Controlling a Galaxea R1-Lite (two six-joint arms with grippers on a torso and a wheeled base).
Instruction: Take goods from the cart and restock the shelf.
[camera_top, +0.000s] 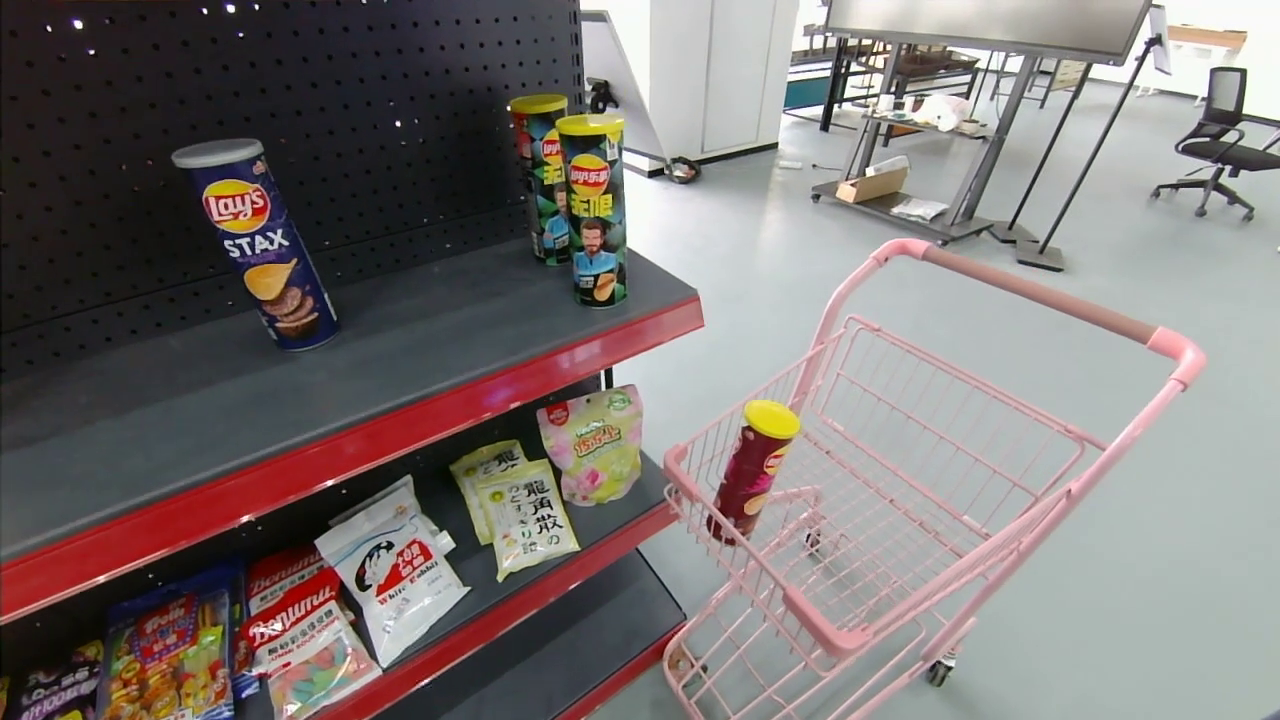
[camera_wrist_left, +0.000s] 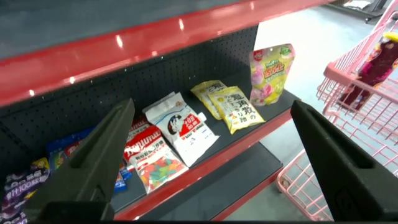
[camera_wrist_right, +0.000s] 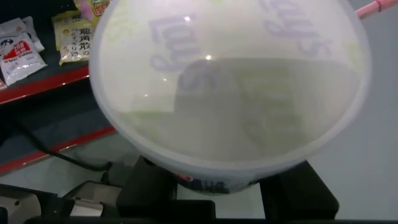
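Right of the shelf, a maroon can stands waiting in the near-left corner of the pink cart, while the right hand clamps a clear-lidded can, likely for shelving, and the left hand hangs spread wide, empty.

The can in the right gripper is seen lid-first and blurred; its body is hidden behind the lid. The rear green can is half masked by the front green can. The leftmost snack bags are cut off by the head view's edge.
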